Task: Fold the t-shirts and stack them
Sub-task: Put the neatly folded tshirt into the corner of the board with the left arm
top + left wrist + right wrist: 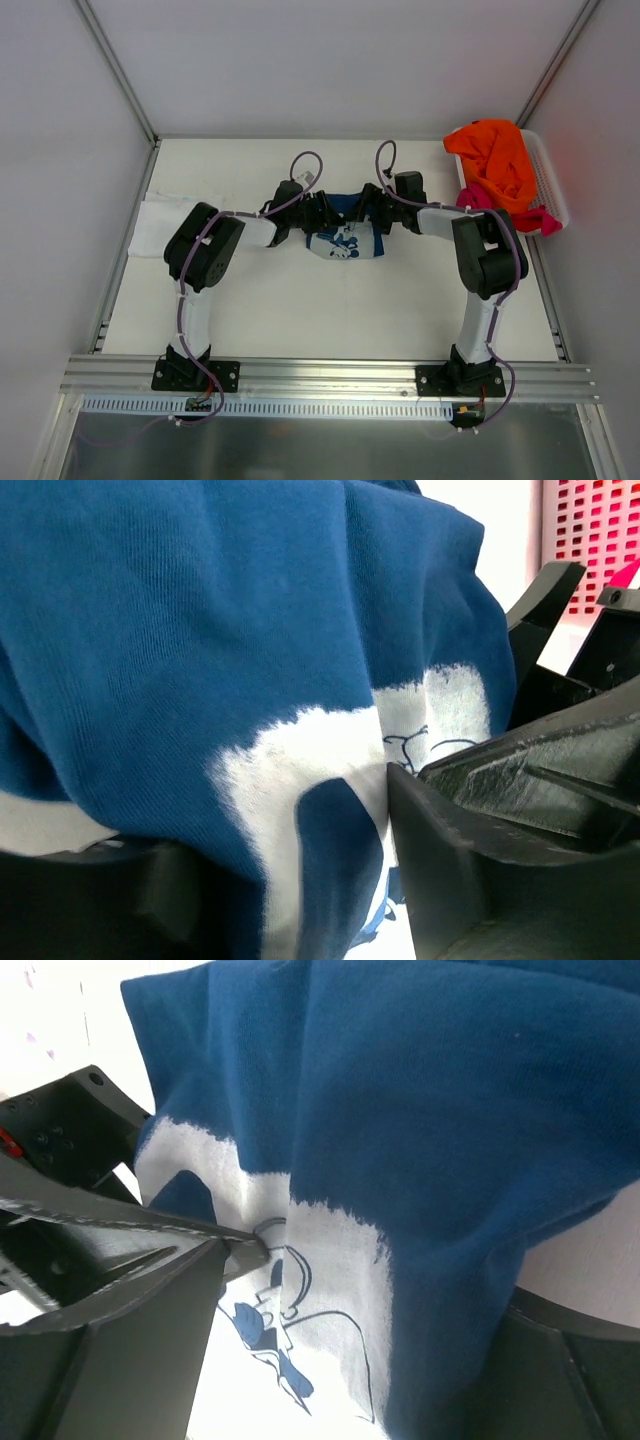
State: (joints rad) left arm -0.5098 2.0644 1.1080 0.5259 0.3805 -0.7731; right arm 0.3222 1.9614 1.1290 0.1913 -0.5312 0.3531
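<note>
The navy blue t-shirt (344, 240) with a white printed patch is bunched at the table's middle, its upper edge between both grippers. My left gripper (318, 213) is closing on its left side; in the left wrist view the navy cloth (200, 630) fills the space between the fingers (460, 860). My right gripper (372, 213) is open at its right side; in the right wrist view the navy cloth (450, 1110) hangs between the fingers (150, 1330). A white t-shirt (158, 226) lies flat at the far left. An orange t-shirt (497, 160) and a magenta-pink one (528, 217) are in the basket.
The white slatted basket (553, 180) stands at the back right against the wall; its side shows in the left wrist view (595, 540). White walls close in the table on three sides. The arm bases sit on the metal rail at the near edge.
</note>
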